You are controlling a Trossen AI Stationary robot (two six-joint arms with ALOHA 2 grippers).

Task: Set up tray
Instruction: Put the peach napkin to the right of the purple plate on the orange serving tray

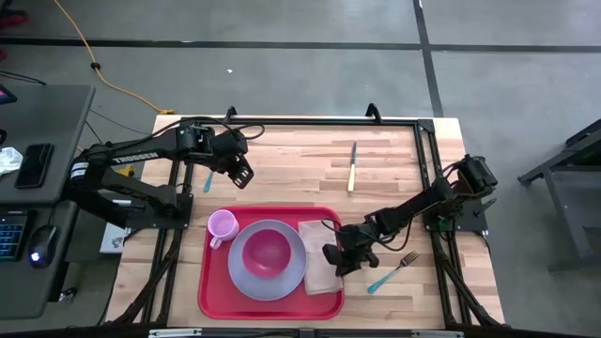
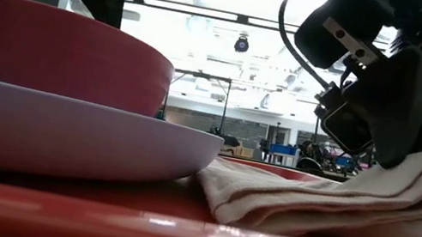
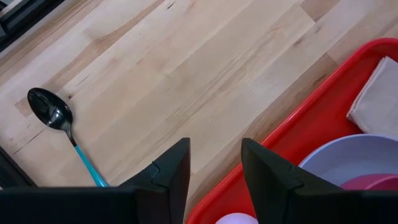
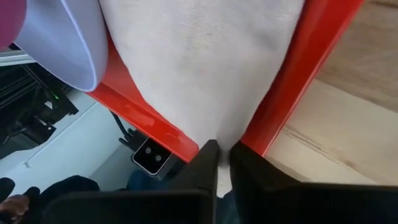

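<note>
- The right gripper [image 1: 336, 258] is low over the right edge of the tray [image 1: 214, 296], its fingers [image 4: 205, 163] pressed together on the edge of a folded cloth napkin [image 1: 319, 253].
- The napkin lies on the tray's right part and stretches away from the fingertips toward the plate [image 1: 246, 280].
- The grey-lavender plate sits in the middle of the tray, just beyond the napkin from the right gripper, with a pink bowl [image 1: 267, 252] on it.
- A pink cup [image 1: 222, 225] stands in the tray's far left corner, beyond the plate.
- A fork with a teal handle [image 1: 392, 270] lies on the wooden table [image 1: 394, 178], just to the right gripper's outer side, off the tray.
- The left gripper [image 1: 241, 175] hangs above the table behind the tray's far left corner, fingers [image 3: 171, 171] spread with nothing between them.
- A spoon with a teal handle [image 3: 62, 130] lies on the table beside the left gripper.
- A knife [image 1: 352, 166] lies on the table, well apart from both grippers.
</note>
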